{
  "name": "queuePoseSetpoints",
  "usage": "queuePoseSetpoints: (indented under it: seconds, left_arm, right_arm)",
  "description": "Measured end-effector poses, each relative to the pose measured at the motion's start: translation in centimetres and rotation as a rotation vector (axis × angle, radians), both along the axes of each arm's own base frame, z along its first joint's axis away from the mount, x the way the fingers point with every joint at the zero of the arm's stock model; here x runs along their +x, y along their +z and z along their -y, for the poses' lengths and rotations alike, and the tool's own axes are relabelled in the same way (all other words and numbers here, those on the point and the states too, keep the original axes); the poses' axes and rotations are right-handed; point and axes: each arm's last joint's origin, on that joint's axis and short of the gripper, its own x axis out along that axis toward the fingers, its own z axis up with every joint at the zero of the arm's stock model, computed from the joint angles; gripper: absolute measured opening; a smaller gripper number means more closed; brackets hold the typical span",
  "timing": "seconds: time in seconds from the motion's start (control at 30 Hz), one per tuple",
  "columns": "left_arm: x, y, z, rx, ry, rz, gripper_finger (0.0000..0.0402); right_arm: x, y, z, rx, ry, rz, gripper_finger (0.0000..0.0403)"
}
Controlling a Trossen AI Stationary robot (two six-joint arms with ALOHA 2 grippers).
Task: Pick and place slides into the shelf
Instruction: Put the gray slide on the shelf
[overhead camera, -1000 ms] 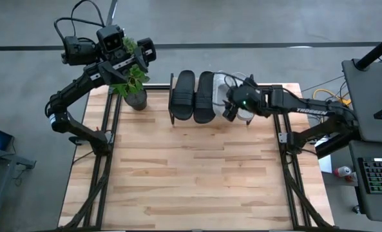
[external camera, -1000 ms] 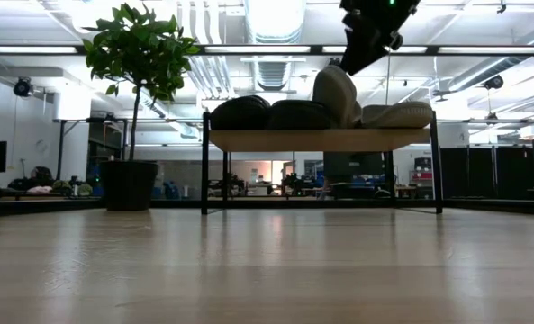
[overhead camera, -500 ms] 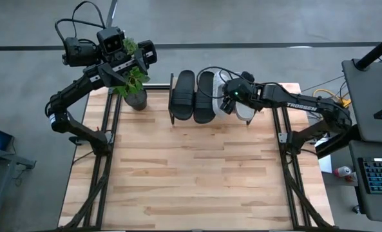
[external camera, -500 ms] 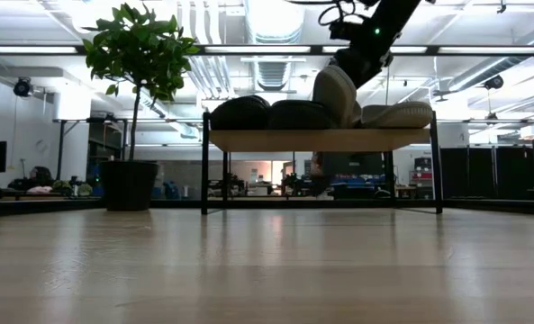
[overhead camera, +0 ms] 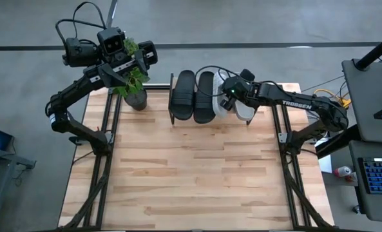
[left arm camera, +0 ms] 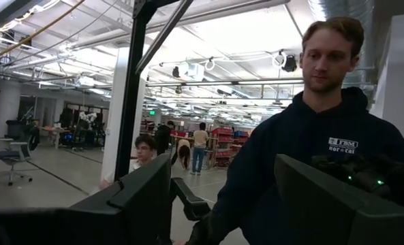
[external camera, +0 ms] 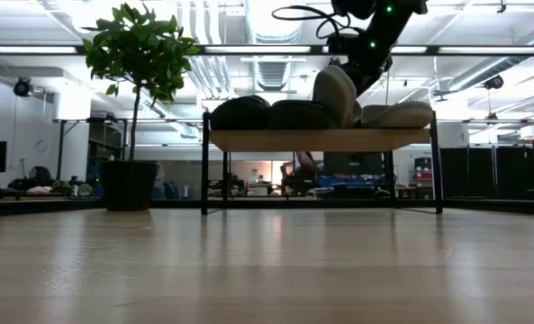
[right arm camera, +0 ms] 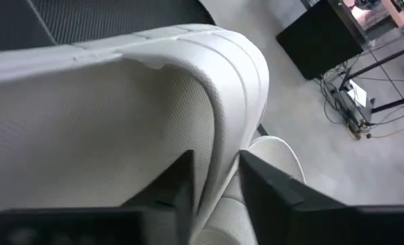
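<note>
The shelf (external camera: 321, 139) stands at the table's far edge. On its plank lie two black slides (overhead camera: 194, 95), sole down and side by side. To their right a pale slide (external camera: 336, 94) stands tipped up on its long edge. It leans toward the black slide beside it. The second pale slide (external camera: 398, 114) lies flat at the shelf's right end. My right gripper (right arm camera: 216, 158) is over the tipped slide (overhead camera: 221, 96), shut on its strap. My left gripper (left arm camera: 222, 204) is raised beyond the table's far left corner, above the plant. It is open with nothing between its fingers. My right gripper pinches the tipped pale slide's strap at its edge (right arm camera: 219, 136), one finger (right arm camera: 184, 177) on the strap's meshed inner face and one on its outer face. The fingers slant down from the table's right. The slide rests on its long edge on the shelf, tilted.
A potted plant (external camera: 127, 184) stands on the table left of the shelf, its leaves under the left arm (overhead camera: 87, 84). The wooden table (overhead camera: 191, 174) stretches in front of the shelf. A person (left arm camera: 324, 136) stands beyond the table in the left wrist view.
My right gripper has moved down and toward the table's far left, onto the tipped pale slide, and its wrist has turned a little. The slides on the shelf have kept their places.
</note>
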Motion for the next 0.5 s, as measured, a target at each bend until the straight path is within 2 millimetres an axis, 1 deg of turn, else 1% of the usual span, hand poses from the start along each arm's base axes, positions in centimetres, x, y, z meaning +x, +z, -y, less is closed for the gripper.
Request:
queuePoseSetpoints:
  seconds: [0.13, 0.17, 0.3, 0.5]
  left_arm:
    - [0.0, 0.0, 0.0, 0.001, 0.000, 0.001, 0.0247]
    - [0.0, 0.0, 0.0, 0.001, 0.000, 0.001, 0.0247]
    - [0.0, 0.0, 0.0, 0.000, 0.000, 0.001, 0.0247]
    - [0.1, 0.0, 0.0, 0.000, -0.001, 0.001, 0.0247]
  right_arm:
    - [-0.1, -0.1, 0.0, -0.003, 0.016, -0.037, 0.0026]
    - [-0.2, -0.1, -0.1, -0.004, 0.019, -0.050, 0.0019]
    - [-0.5, -0.2, -0.2, -0.007, 0.037, -0.114, 0.0012]
    - [-1.4, 0.1, -0.4, -0.059, 0.051, -0.216, 0.0010]
